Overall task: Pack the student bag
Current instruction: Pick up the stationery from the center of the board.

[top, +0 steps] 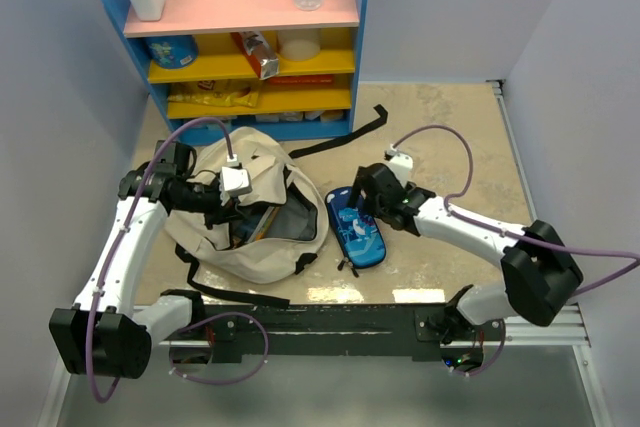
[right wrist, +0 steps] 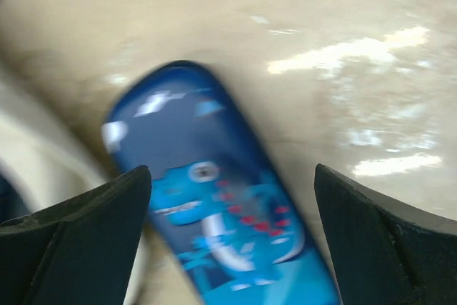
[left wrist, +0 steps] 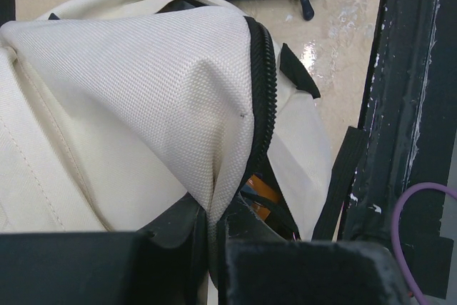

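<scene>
Lying on the desk [top: 440,137] in front of the left arm, the student bag [top: 262,247] was the biggest thing there. It was a cream cloth backpack with its top unzipped and its mouth gaping. It looked soft and floppy, so it would likely sag wherever nothing held it up. It did not look like it could break. The best place to hold it seemed to be the cloth edge by the black zipper [left wrist: 260,98], since lifting there opens the mouth wide. Pulling the black straps [top: 235,294] would probably just drag the whole bag.

Close by on the bag's right lay the blue pencil case [top: 356,227]. It looked firm and smooth, maybe a bit slippery, so a grab across its narrow middle seemed safest.

The left hand [top: 234,183] was clenched on a fold of the bag's cloth, pinching it up like a tent. The right hand [top: 368,197] hung over the pencil case with its fingers spread wide, grasping nothing.

The top camera showed both arms and the whole bag at once. Only the left wrist camera showed the pinch up close, and something orange [left wrist: 260,191] down inside the bag. The right wrist camera was blurry, but it showed a cartoon picture on the case below the open fingers.
</scene>
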`<state>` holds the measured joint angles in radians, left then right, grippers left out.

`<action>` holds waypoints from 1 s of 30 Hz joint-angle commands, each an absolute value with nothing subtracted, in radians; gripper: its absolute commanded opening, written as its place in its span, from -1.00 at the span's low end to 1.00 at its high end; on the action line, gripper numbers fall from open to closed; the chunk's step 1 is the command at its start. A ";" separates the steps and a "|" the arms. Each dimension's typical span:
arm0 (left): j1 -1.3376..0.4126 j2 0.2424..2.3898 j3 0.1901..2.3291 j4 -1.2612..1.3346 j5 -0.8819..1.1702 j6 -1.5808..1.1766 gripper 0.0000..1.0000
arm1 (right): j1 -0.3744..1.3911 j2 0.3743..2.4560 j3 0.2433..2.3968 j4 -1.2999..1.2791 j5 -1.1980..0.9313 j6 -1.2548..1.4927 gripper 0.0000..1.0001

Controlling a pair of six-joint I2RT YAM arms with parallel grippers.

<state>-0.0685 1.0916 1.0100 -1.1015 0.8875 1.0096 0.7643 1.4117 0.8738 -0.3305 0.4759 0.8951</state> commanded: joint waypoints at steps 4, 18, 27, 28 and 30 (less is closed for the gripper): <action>-0.077 1.080 1.040 -1.092 0.946 1.020 -0.93 | 0.643 1.290 0.715 -0.257 0.338 0.859 0.98; -0.077 1.091 1.046 -1.089 0.951 1.015 -0.93 | 0.629 1.321 0.367 0.254 -0.155 1.095 0.97; -0.078 1.092 1.065 -1.091 0.954 1.012 -0.92 | 0.630 1.373 0.264 0.634 -0.305 1.258 0.97; -0.080 1.092 1.065 -1.091 0.954 1.012 -0.92 | 0.635 1.362 0.267 0.608 -0.295 1.249 0.97; -0.080 1.091 1.068 -1.091 0.953 1.012 -0.92 | 0.640 1.344 0.291 0.557 -0.272 1.217 0.90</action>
